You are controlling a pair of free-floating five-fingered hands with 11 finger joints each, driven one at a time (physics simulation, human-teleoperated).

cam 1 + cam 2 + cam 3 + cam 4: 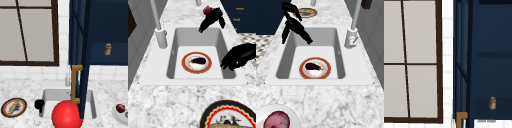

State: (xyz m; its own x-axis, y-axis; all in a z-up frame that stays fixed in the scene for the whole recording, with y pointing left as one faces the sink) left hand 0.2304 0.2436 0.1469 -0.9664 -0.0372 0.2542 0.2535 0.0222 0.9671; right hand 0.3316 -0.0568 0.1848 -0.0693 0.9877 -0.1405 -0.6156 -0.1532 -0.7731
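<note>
The right hand (211, 18) hangs over the sink's (178, 37) front rim, fingers straight and released, slanting down toward 7 o'clock in the left side view and touching nothing. The left hand (239, 56) hovers at 3 o'clock of the plate (184, 62), loosely curled and empty. The plate lies mid-basin with bare floor all round it. On it lies the eggplant (198, 60), its long axis running front to back, stem toward the faucet (160, 37) side. An open cabinet door (83, 75) hangs above.
</note>
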